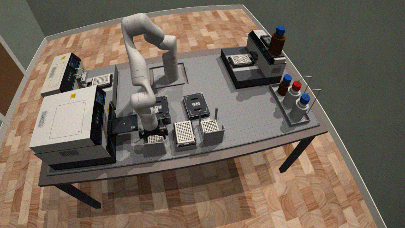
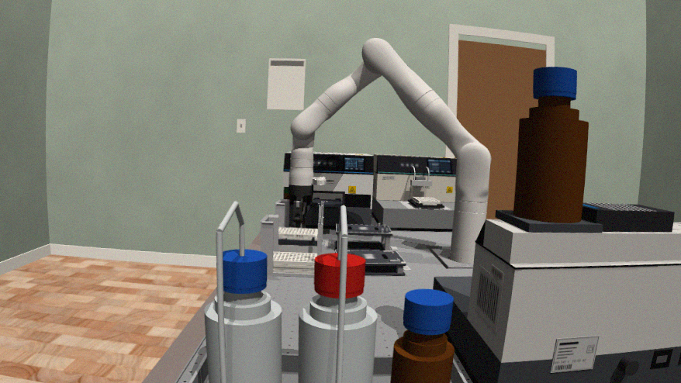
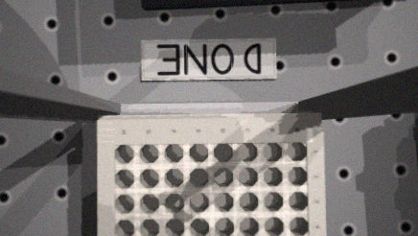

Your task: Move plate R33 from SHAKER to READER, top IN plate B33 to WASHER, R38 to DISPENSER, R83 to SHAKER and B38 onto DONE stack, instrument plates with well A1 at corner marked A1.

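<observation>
My gripper (image 1: 152,134) hangs straight down over the DONE rack (image 1: 154,143) near the table's front edge, and it is open with nothing in it. A white well plate (image 3: 211,177) lies flat in the rack right under the wrist camera, below the DONE label (image 3: 208,59). My fingers show at the left and right edges of the wrist view. The black READER tray (image 1: 124,124) to the left holds no plate. A white plate (image 1: 184,132) sits on the station to the right of DONE. The IN rack (image 1: 211,128) beyond it holds a plate.
Nests RG (image 1: 163,107) and N6 (image 1: 197,107) hold nothing. A plate (image 1: 102,80) sits on the back left instrument and another plate (image 1: 240,60) on the back right one. Bottles (image 1: 294,96) stand in a tray at the right edge. Tall posts rise at the IN rack.
</observation>
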You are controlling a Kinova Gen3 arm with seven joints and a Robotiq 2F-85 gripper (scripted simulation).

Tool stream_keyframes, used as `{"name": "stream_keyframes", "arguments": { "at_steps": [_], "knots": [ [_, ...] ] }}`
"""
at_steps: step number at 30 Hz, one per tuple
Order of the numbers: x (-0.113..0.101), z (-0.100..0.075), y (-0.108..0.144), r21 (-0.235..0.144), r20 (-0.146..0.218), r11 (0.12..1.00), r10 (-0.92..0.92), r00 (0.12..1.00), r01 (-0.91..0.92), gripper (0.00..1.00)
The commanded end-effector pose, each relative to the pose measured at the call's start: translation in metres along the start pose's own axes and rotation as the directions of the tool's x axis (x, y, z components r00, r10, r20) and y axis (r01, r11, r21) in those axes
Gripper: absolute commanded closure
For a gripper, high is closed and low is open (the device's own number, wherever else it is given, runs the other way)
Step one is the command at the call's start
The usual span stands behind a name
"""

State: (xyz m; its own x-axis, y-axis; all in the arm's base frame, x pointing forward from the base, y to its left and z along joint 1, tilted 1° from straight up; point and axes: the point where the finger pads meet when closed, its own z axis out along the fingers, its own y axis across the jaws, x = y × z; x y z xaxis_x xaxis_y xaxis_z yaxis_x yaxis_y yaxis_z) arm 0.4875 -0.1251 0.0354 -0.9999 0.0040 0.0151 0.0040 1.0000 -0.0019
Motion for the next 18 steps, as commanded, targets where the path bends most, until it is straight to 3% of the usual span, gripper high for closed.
{"name": "stream_keyframes", "arguments": {
  "at_steps": [1, 18],
  "knots": [
    [-0.001, -0.006, 0.002, -0.004, 0.002, 1.0, -0.003, 1.0, 0.003, 0.0],
    [-0.003, -0.027, 0.002, -0.005, 0.004, 1.0, -0.002, 1.0, 0.002, 0.0]
  ]
}}
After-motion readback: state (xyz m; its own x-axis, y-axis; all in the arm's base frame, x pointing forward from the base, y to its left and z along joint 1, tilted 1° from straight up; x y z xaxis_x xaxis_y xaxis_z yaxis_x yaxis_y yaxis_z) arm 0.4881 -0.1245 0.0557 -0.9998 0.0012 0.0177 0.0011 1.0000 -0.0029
